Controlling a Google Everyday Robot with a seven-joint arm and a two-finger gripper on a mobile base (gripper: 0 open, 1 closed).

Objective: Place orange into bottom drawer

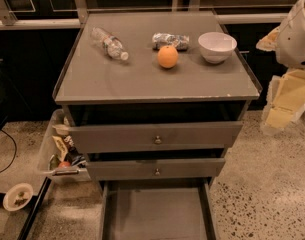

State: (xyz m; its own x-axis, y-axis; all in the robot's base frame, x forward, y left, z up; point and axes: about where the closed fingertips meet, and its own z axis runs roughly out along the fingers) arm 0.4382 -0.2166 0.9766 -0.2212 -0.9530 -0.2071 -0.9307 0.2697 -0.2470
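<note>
Camera view looks down on a grey cabinet whose counter [117, 79] carries the orange [167, 57]. It rests around the middle, between a plastic bottle [109, 43] lying on its side and a white bowl [217, 46], with a crumpled silver packet [170, 40] just behind it. The bottom drawer [157, 211] is already pulled out at the foot of the cabinet, and the orange is not in it. Only a flat grey floor shows there.

The gripper [286, 104] hangs beyond the right edge of the counter, well apart from the orange. It is open, and it plainly does not have the fruit.

By my reading the task is barely begun — the drawer stands ready, while the reach, the grasp, the carry down and the release are all left.
</note>
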